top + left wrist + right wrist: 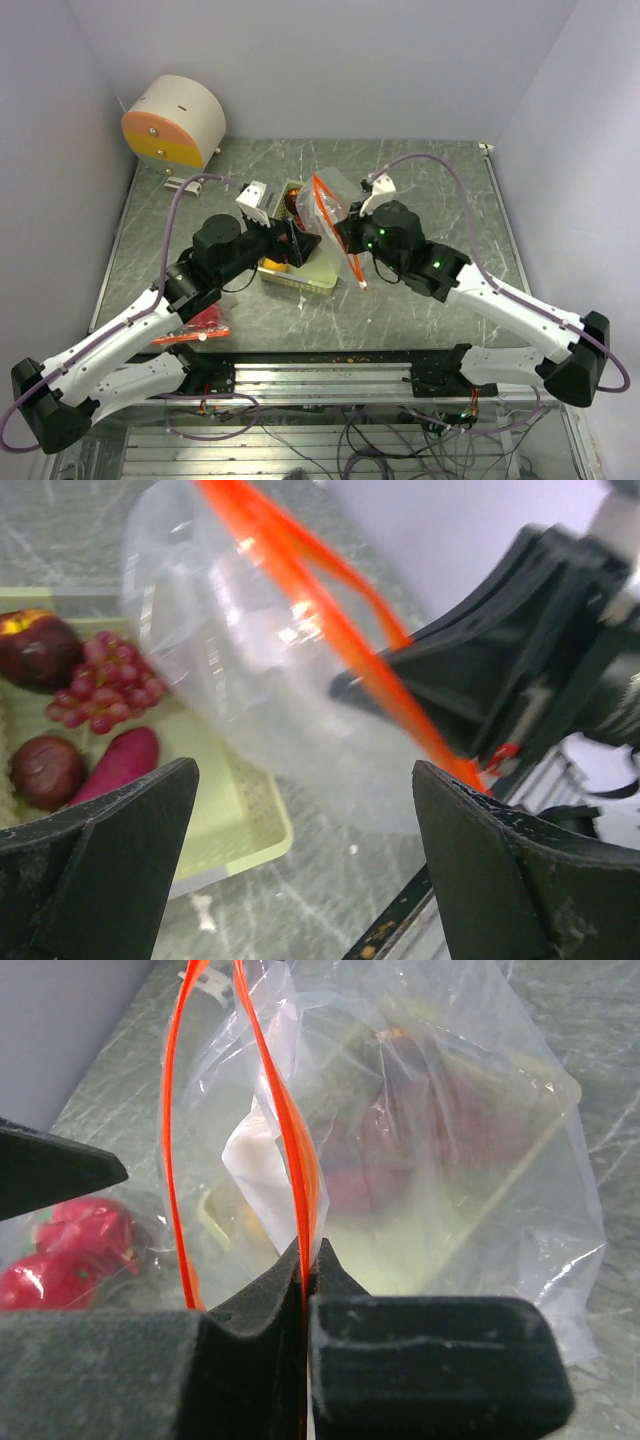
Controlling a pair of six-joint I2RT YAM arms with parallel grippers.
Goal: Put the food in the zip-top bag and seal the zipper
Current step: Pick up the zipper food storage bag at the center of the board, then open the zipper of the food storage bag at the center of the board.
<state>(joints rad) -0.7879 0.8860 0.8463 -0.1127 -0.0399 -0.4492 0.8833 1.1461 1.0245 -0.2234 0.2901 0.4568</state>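
Marbled bench (440,190): right claw (305,1260) is pinching the orange zipper (290,1140) of the zip-top bag (470,1140), left claw (305,780) is hovering nearby (jaws spread); grape bunch (100,680) and sweet potato (120,765) are lying in the tray (250,820).

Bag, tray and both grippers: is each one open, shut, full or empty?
zip-top bag: zipper open, looks empty, held up.
right gripper: shut on the bag's orange zipper edge.
left gripper: open, holding nothing.
tray: has the food in it.
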